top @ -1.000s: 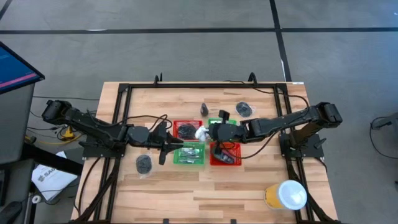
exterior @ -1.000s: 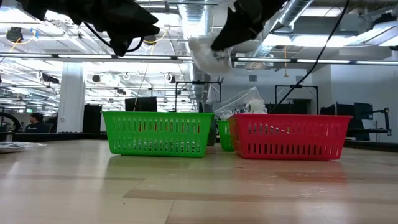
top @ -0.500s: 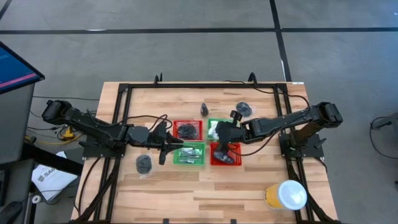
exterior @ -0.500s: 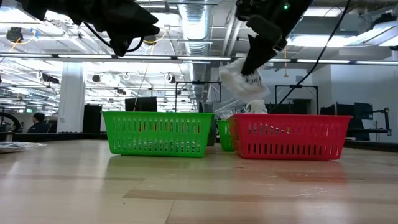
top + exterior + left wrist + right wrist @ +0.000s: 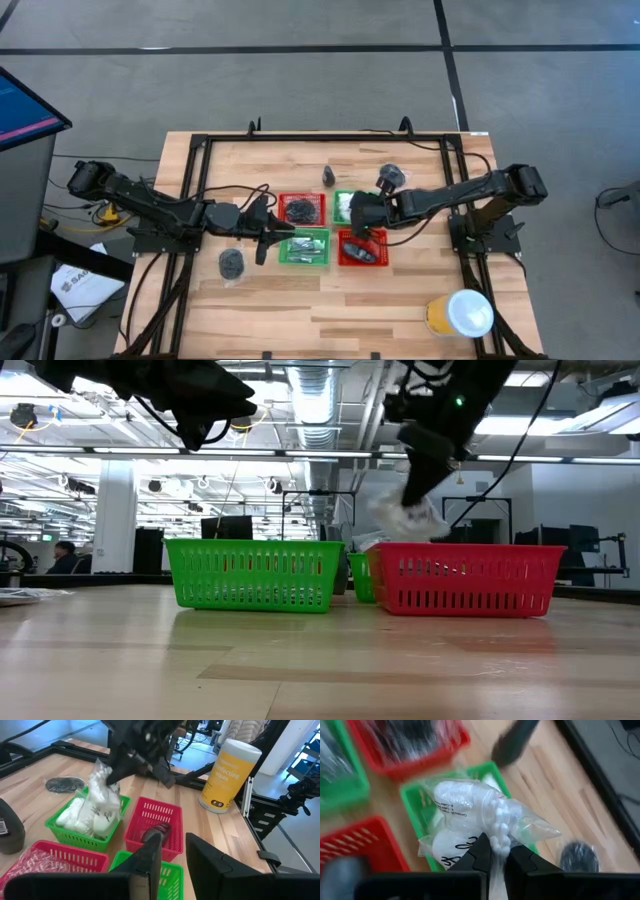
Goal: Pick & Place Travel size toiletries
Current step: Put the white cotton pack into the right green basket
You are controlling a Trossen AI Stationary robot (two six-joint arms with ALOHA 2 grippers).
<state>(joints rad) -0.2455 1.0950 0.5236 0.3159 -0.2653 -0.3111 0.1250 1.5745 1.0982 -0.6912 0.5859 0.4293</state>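
The right gripper [image 5: 492, 851] is clenched on the gathered neck of a white crinkly packet [image 5: 470, 817], holding it just above the far green mesh basket [image 5: 65, 834], which already contains similar white packets. Seen from above, that gripper [image 5: 358, 208] sits over the cluster of four baskets at the middle of the desk [image 5: 300, 310]. The left gripper [image 5: 283, 238] hovers beside the near green basket [image 5: 305, 250], fingers slightly parted with nothing between them. A dark mini bottle [image 5: 154, 831] lies in the near red basket [image 5: 362, 252].
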